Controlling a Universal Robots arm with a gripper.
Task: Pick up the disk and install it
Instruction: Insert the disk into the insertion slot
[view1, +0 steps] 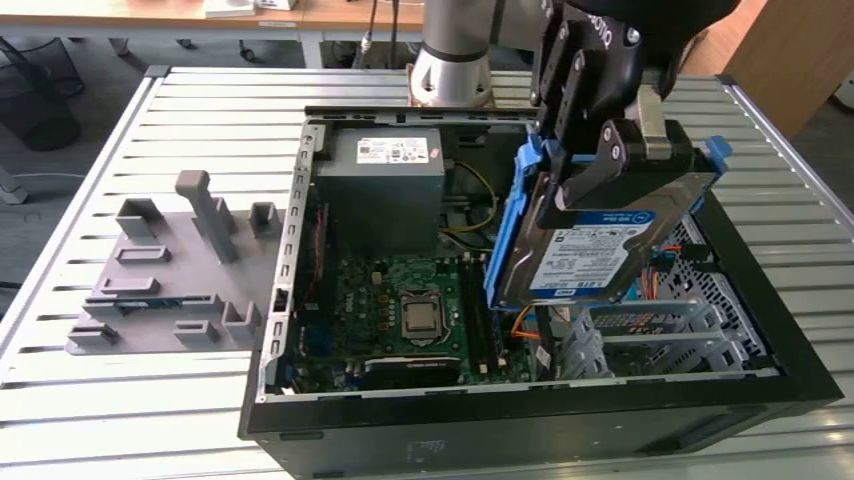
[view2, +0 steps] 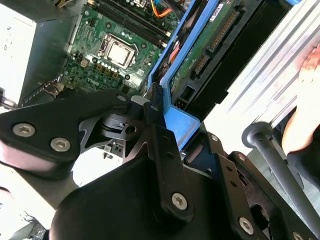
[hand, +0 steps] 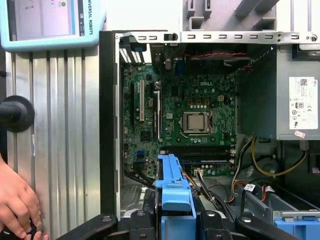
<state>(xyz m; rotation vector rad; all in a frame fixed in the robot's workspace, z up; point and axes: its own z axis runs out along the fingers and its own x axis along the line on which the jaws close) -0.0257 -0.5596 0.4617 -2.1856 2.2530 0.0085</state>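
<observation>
Exterior view: the black tool (view1: 617, 168) pinches the flat silver blue-framed disk (view1: 601, 250) above the open black computer case (view1: 507, 432). Likely rigid, weighty, shock-sensitive; grip frame edges.

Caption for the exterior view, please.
Pincer holds the blue-framed disk, tilted, over the open computer case on the slatted metal table.
</observation>
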